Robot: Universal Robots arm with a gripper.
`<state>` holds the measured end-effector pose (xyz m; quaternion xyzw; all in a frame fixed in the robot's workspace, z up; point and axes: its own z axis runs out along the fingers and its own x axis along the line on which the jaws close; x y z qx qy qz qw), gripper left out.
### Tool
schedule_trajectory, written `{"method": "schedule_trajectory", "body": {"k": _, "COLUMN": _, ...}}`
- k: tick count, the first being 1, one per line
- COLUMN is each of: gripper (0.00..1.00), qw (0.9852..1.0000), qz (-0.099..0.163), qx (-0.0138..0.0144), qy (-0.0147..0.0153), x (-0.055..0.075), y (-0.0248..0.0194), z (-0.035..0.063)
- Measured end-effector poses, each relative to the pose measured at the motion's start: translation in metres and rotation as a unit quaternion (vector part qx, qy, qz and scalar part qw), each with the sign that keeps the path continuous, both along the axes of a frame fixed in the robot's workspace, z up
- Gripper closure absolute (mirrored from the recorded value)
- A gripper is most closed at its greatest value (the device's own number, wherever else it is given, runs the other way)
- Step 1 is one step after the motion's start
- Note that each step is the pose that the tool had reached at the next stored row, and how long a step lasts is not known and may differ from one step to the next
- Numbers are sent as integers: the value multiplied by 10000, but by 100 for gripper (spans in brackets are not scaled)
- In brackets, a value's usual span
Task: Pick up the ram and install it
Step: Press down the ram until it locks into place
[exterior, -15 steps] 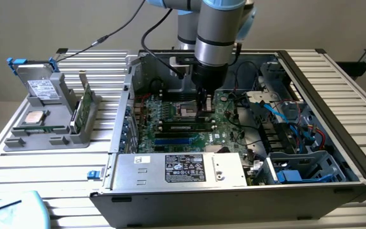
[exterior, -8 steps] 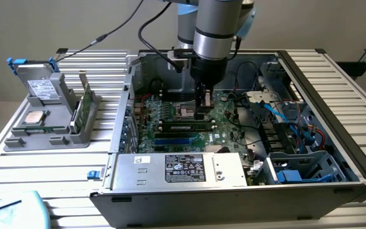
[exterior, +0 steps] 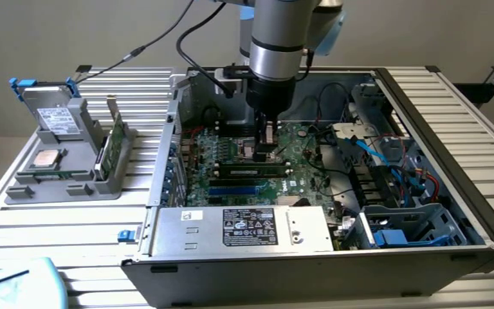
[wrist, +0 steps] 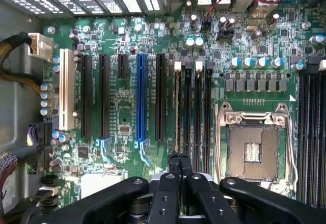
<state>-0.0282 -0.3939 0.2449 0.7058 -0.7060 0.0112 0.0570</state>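
Observation:
The ram (exterior: 251, 171) is a long green stick with dark chips and a pale label, standing on edge in a black motherboard slot inside the open computer case (exterior: 478, 212). In the wrist view the ram (wrist: 178, 107) appears edge-on as a thin line in one of the parallel memory slots. My gripper (exterior: 265, 153) hangs straight down just above and behind it. Its two black fingers are pressed together with nothing between them. In the wrist view my gripper (wrist: 179, 159) has its tips over one end of that slot. I cannot tell whether they touch the stick.
An empty processor socket (wrist: 253, 145) lies beside the memory slots, and a blue expansion slot (wrist: 141, 102) lies on their other side. The power supply (exterior: 247, 228) fills the case front. Loose cables (exterior: 384, 161) crowd the exterior view's right. A grey fixture (exterior: 67, 174) holding parts stands outside the case.

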Motion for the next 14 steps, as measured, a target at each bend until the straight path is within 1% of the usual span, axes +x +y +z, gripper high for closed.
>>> {"method": "schedule_trajectory", "body": {"k": 6, "gripper": 90, "qw": 10000, "qz": -11, "qx": -19, "qy": 0, "x": -123, "y": 6, "z": -7}}
{"method": "schedule_trajectory", "body": {"k": 14, "gripper": 90, "qw": 10000, "qz": -13, "qx": -29, "qy": 0, "x": -165, "y": 13, "z": -95}}
